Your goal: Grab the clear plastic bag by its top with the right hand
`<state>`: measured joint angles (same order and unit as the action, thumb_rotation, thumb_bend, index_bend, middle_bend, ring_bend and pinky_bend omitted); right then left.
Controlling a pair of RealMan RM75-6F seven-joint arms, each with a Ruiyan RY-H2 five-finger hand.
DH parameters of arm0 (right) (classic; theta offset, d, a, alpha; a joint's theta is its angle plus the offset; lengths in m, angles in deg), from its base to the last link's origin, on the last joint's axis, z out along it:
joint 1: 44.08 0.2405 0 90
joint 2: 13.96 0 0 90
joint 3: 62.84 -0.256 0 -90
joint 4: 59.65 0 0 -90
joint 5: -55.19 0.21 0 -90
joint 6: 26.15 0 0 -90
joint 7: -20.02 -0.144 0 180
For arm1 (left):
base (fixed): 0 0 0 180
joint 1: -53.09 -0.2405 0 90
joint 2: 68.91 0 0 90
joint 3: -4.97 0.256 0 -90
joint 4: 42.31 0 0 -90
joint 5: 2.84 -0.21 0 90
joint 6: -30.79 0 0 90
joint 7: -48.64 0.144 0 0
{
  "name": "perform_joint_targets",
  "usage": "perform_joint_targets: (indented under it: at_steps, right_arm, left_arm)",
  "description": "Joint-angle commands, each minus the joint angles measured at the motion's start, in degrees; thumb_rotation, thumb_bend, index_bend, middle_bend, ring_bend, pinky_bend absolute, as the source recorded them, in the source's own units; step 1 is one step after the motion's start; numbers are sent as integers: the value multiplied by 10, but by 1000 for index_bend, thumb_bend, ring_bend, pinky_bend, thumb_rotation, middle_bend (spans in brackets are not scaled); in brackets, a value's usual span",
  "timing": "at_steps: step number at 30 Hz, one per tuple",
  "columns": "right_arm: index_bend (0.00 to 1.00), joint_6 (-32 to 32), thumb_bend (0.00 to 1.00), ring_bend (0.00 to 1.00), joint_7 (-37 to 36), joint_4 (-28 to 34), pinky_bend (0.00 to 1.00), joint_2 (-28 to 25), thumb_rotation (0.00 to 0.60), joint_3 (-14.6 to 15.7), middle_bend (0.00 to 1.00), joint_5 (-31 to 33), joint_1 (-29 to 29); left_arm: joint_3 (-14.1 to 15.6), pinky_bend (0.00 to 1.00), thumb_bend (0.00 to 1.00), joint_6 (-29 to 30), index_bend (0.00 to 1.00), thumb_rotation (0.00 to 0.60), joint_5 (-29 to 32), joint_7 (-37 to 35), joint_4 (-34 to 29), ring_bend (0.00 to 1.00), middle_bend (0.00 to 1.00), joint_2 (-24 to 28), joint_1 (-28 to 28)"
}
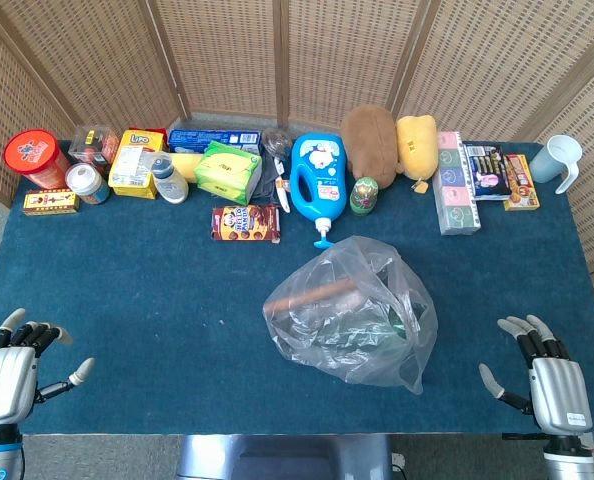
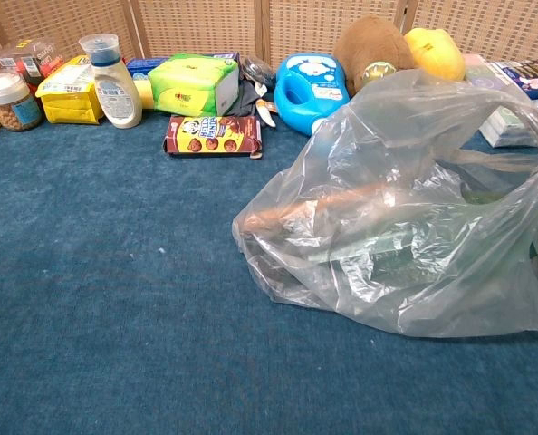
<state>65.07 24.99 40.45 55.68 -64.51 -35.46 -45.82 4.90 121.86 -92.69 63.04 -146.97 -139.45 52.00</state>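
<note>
A clear plastic bag (image 1: 355, 312) lies crumpled in the middle of the blue table, with dark items and a brown stick-like thing inside. In the chest view the bag (image 2: 405, 208) fills the right half, its loose top bulging upward. My right hand (image 1: 542, 370) hovers over the table's near right corner, fingers spread, holding nothing, well to the right of the bag. My left hand (image 1: 17, 362) hovers over the near left corner, also spread and empty. Neither hand shows in the chest view.
Along the table's far edge runs a row of goods: a red tub (image 1: 35, 158), yellow box (image 1: 137, 160), green pack (image 1: 227, 170), blue bottle (image 1: 319, 185), brown plush (image 1: 372, 140), white cup (image 1: 560, 160). A biscuit box (image 1: 245, 223) lies nearer the bag.
</note>
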Motion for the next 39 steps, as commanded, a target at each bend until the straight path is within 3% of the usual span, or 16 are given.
perform_joint_targets:
  at_steps: [1, 19, 25, 39]
  right_arm:
    - [220, 0, 364, 141, 1, 1, 180, 0, 126, -1, 230, 0, 1]
    - [220, -4, 362, 142, -27, -6, 180, -4, 128, 1, 229, 1, 1]
    - [220, -38, 359, 142, -88, -1, 180, -15, 124, 1, 228, -2, 22]
    - [229, -138, 357, 141, -129, -11, 180, -15, 126, -15, 222, 25, 86]
  left_arm:
    - [-1, 103, 166, -1, 471, 20, 0, 1, 0, 315, 425, 0, 1]
    - [0, 102, 166, 15, 470, 18, -16, 7, -8, 315, 426, 11, -4]
    - [-1, 103, 166, 14, 471, 22, -19, 9, -9, 315, 425, 15, -3]
    - [-18, 103, 166, -6, 470, 18, -15, 36, -27, 315, 425, 32, 18]
